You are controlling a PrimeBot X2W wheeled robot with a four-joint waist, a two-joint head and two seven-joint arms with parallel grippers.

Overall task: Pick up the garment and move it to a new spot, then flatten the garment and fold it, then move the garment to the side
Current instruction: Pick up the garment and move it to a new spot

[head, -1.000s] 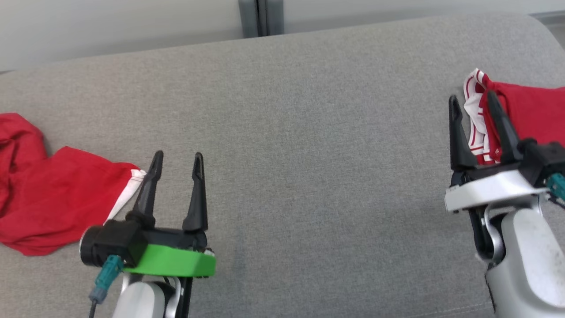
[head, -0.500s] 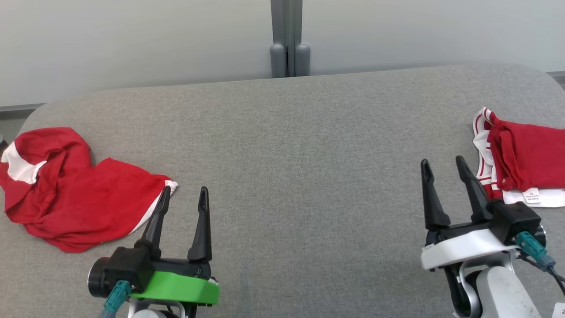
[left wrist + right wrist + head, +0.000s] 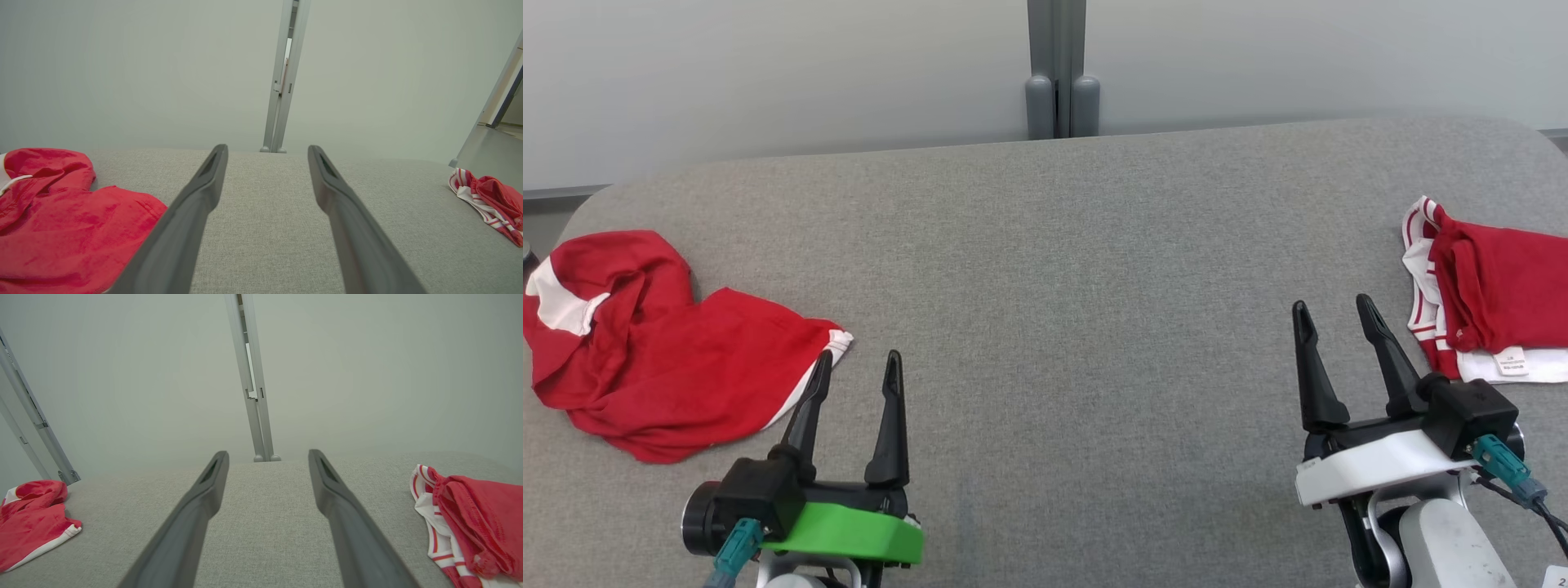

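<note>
The left gripper (image 3: 860, 358), at seven o'clock in the head view, is hanging with fingers spread and nothing between them; the right gripper (image 3: 1330, 304), at five o'clock, is gaping just as emptily. Over the last second the camera has been lifting, and the right fingers, then overlapping the folded red-and-white garment (image 3: 1494, 294) at three o'clock, are now standing clear of it (that piece is looking finished and set aside). The crumpled red garment (image 3: 662, 359) is lying at nine o'clock on the grey cushion (image 3: 1078, 269), probably next. Whether the left fingertip (image 3: 821, 371) is touching its hem is hard to tell; the folded piece is running off the frame edge, its label (image 3: 1512, 359) unreadable.
</note>
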